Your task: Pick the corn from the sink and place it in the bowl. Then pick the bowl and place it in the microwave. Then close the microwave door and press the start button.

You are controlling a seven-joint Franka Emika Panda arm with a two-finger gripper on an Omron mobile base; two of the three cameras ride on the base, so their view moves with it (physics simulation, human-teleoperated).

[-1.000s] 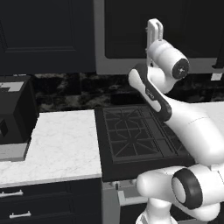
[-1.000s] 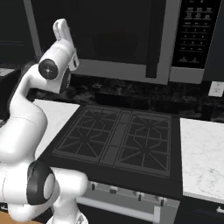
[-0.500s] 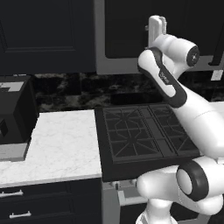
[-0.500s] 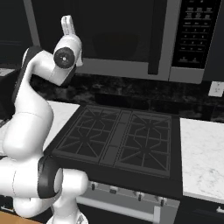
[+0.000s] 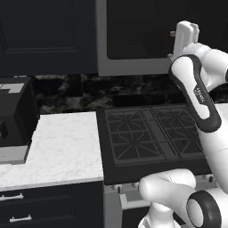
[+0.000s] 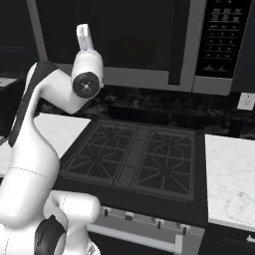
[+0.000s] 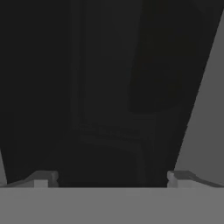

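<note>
The microwave (image 6: 149, 35) hangs above the stove, a dark box in a grey frame (image 5: 133, 67). Its microwave door (image 5: 142, 31) is a dark glass panel with a dark vertical bar handle (image 6: 174, 42), and it looks flush with the frame. To the right of the door is the button panel (image 6: 219, 42); I cannot single out the start button. My gripper (image 5: 184, 31) (image 6: 83, 35) is raised in front of the door glass. In the hand view my gripper (image 7: 112, 177) is open, with nothing between its fingertips (image 7: 43, 177). The corn, the sink and the bowl are out of view.
A black gas cooktop (image 5: 151, 133) (image 6: 134, 154) lies straight below the arm. White marble counter (image 5: 58, 147) (image 6: 231, 174) flanks it on both sides. A dark box-shaped appliance (image 5: 13, 118) stands at the far left. Dark cabinets (image 5: 44, 35) hang left of the microwave.
The arm has drawn back from the microwave, and the hand has swung right along the microwave front. The jaws have stayed open.
</note>
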